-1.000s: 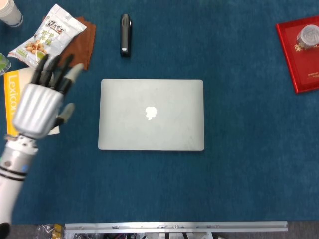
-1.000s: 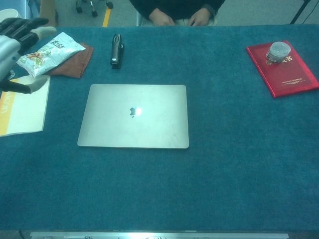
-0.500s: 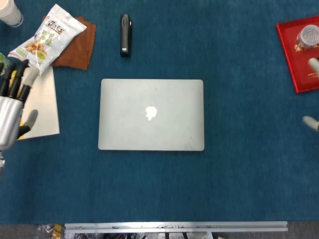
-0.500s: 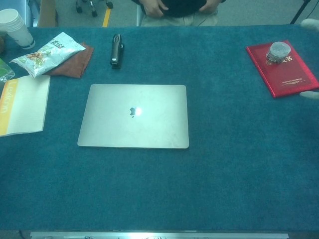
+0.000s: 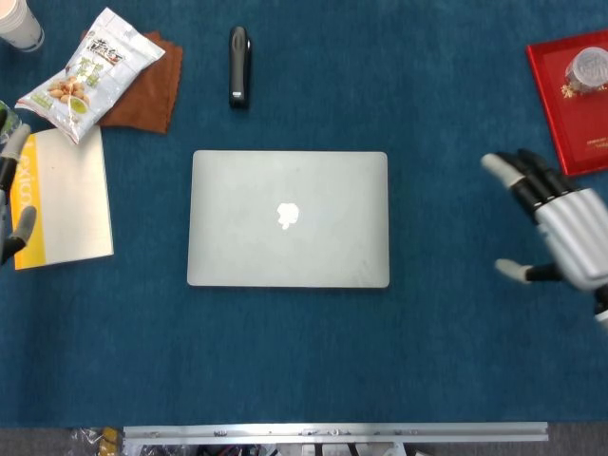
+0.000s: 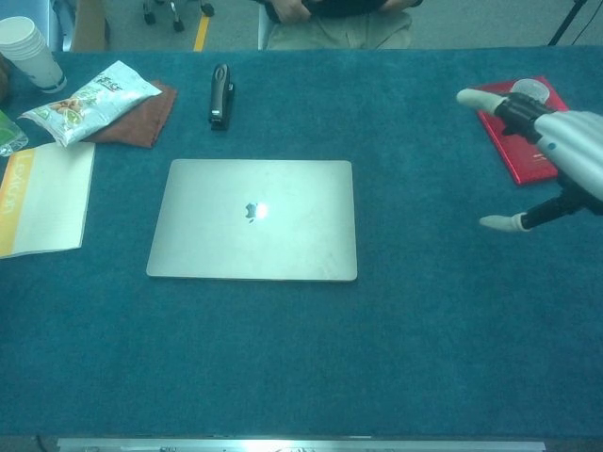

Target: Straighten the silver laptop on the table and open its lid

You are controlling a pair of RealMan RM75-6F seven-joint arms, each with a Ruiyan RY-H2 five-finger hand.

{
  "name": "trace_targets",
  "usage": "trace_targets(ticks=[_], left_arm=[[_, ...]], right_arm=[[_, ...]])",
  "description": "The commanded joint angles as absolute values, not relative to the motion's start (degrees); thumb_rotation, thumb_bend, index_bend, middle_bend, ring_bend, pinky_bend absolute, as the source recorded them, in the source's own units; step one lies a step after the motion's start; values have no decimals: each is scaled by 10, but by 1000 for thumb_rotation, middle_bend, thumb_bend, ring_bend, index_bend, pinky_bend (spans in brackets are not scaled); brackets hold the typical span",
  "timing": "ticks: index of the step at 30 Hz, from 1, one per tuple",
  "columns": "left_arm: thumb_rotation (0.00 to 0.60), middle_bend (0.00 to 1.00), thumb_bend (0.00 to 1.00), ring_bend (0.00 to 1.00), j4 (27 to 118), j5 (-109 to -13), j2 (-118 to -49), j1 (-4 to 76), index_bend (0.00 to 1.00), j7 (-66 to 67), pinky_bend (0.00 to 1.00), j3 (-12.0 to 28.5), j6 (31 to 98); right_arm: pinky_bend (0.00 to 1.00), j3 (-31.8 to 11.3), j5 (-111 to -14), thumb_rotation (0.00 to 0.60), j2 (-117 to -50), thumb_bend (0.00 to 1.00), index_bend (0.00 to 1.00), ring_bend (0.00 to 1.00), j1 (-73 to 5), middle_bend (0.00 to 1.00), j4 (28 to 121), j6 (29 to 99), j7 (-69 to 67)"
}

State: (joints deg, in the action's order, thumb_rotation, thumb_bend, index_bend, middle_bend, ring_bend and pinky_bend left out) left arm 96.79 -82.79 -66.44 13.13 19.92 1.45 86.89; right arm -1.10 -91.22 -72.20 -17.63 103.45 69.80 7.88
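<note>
Silver laptop (image 5: 289, 218) lies flat mid-bench, lid closed, logo facing up, edges square to the bench (image 5: 446, 351) edge.

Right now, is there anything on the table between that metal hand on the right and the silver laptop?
No. In the head view only bare blue tabletop lies between the right hand and the laptop; the chest view shows the same.

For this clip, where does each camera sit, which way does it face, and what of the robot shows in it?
Head view: high above the table, looking almost straight down on the closed silver laptop; the right hand shows at the right edge, the left hand barely at the left edge.
Chest view: lower, at the near table edge, looking forward and down across the table; only the right hand shows.
Both share the laptop, stapler, snack bag and red book.
</note>
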Motion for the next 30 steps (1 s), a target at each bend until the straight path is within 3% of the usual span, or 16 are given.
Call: trace_targets(ticks=[1,18,30], left_arm=[[600,0,318,0,970,-825,-660,128,0,197,0,19,871],[600,0,318,0,968,-828,-644,121,0,178,0,35,863],[600,0,318,0,961,-828,-639,114,0,165,0,40,861]], right_arm=[[236,-6,-919,600,-737,34,5,4,-187,90,1038,684,89],[236,-16,-906,600,-857,33,5,4,-242,74,1023,619,186],[235,-26,-890,600,-965,33,5,4,-278,67,957,590,252]])
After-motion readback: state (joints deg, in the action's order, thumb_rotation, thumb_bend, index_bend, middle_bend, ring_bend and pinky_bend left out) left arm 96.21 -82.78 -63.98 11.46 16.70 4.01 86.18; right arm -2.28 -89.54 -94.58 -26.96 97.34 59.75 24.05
